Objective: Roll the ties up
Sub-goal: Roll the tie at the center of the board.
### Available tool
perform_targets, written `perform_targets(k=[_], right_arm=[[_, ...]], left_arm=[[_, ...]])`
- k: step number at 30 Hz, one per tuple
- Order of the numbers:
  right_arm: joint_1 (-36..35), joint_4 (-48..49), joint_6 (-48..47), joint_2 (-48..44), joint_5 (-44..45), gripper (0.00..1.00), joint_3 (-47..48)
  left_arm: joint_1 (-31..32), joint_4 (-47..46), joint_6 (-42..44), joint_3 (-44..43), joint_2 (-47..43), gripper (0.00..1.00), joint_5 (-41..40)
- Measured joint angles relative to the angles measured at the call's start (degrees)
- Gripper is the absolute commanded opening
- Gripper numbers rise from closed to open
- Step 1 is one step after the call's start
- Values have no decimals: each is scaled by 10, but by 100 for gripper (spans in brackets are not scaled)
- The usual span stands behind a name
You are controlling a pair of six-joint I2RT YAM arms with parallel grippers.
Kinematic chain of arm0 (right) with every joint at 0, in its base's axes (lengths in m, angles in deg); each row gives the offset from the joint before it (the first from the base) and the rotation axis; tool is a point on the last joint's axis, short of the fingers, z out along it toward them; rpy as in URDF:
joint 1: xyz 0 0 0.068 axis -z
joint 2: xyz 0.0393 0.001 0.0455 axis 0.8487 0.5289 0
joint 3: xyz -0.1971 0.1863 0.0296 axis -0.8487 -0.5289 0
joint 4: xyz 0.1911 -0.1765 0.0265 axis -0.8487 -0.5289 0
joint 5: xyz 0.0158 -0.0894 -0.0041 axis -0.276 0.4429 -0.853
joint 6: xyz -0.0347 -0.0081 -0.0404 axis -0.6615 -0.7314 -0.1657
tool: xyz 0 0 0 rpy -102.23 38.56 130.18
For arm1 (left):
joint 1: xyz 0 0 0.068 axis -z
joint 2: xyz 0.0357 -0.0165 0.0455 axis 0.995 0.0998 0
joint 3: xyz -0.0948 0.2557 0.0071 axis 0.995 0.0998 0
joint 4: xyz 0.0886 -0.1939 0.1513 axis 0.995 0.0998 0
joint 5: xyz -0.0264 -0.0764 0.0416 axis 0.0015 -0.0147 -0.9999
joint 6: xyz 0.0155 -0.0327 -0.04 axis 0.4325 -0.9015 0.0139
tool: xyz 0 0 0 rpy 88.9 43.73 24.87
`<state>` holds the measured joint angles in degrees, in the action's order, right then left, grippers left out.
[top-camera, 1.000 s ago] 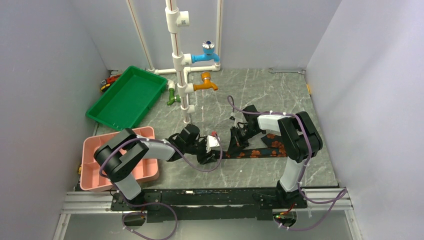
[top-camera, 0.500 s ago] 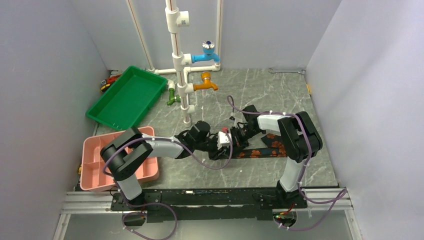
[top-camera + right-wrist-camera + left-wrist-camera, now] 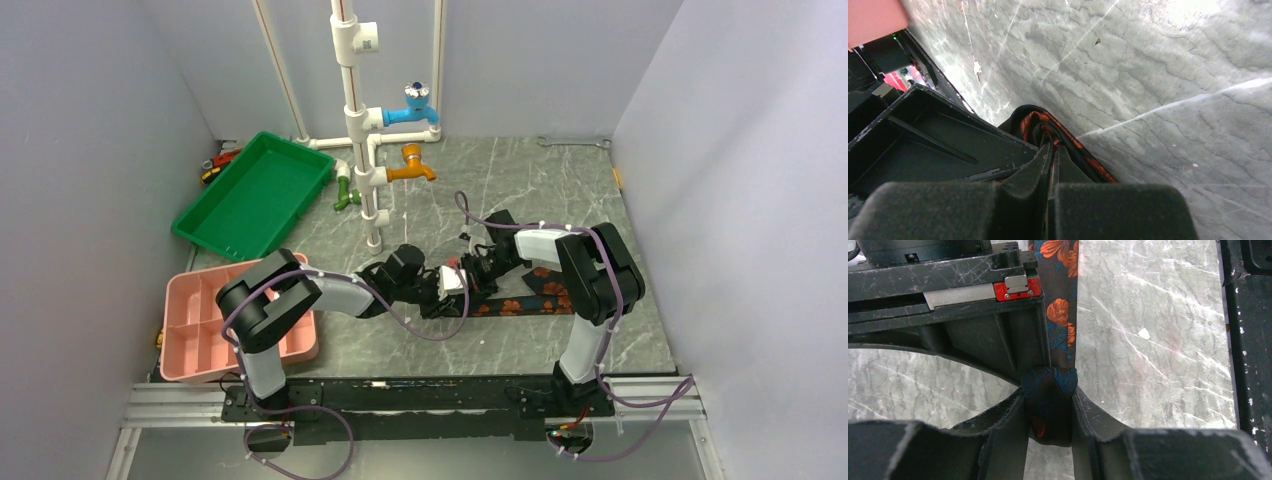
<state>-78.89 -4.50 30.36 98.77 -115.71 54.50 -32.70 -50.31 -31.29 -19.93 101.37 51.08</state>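
Black tie (image 3: 1060, 325) ends rolled, seemingly clamped in left jaws.

— What does the tie (image 3: 520, 305) look like?
— Long, narrow and dark, printed with orange-red flowers and bluish leaves.
— And how does it lie?
— Most of it is stretched flat on the grey marbled tabletop (image 3: 560, 190). One end is wound into a small tight roll, pinched between the jaws of the left gripper (image 3: 1049, 412). The flat strip runs straight off from the roll.
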Motion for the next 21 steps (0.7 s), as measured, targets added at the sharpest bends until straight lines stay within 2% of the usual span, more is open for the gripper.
perform_targets(k=[6,11,14,18,21], right_arm=[[2,1,0,-10,3,4,-5],[2,2,-2,-16,7,16,-7],[6,-6,-3,-21,7,20,-7],[25,-36,-7,-38,7,27,-5],[47,-61,-16,-60,2,36,0]], left_arm=[[1,13,16,7,0,34,-21],[6,21,30,12,0,34,-38],[9,24,35,12,-1,34,-45],[11,34,37,7,-1,33,-52],[12,45,37,2,-1,33,-54]])
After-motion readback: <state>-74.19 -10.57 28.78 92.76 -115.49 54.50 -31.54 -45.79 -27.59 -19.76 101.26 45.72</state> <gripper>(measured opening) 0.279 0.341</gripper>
